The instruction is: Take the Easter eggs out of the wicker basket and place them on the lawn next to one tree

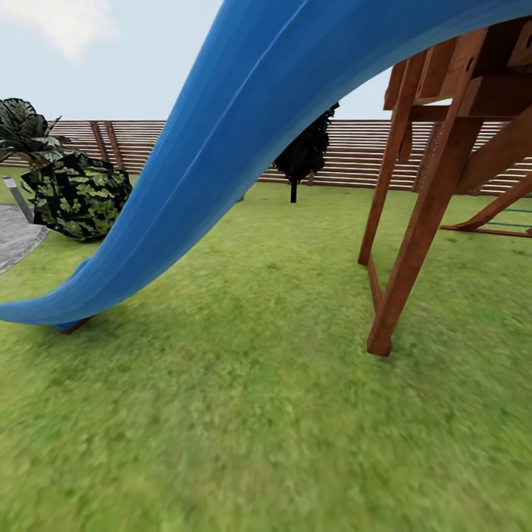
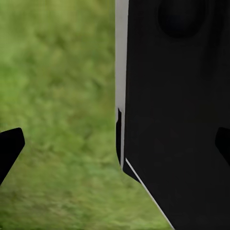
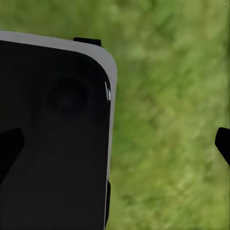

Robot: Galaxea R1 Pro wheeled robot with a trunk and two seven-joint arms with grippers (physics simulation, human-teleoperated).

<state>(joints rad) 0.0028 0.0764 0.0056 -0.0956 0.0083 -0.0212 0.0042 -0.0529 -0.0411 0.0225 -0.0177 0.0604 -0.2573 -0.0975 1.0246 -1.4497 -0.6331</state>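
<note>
From my head camera I see the lawn (image 1: 244, 414), a wide flat carpet of mottled, soft-looking green grass, with a smooth blue plastic slide (image 1: 222, 148) sweeping down in a long curve to touch the grass at my left. At my right stands a play frame (image 1: 421, 214) of squared reddish-brown timber posts, planted in the grass. Behind runs a slatted wooden fence (image 1: 355, 151), with a narrow black tree (image 1: 303, 151) in front of it and a rounded bush (image 1: 77, 193) of dark mottled leaves at far left, beside a patch of grey paving (image 1: 16, 235). In the left wrist view, the left pincer (image 2: 117, 143) shows two dark fingertips spread wide over blurred grass, beside a glossy black body panel (image 2: 177, 120); it holds nothing. The right pincer (image 3: 117, 146) is likewise spread and bare.
</note>
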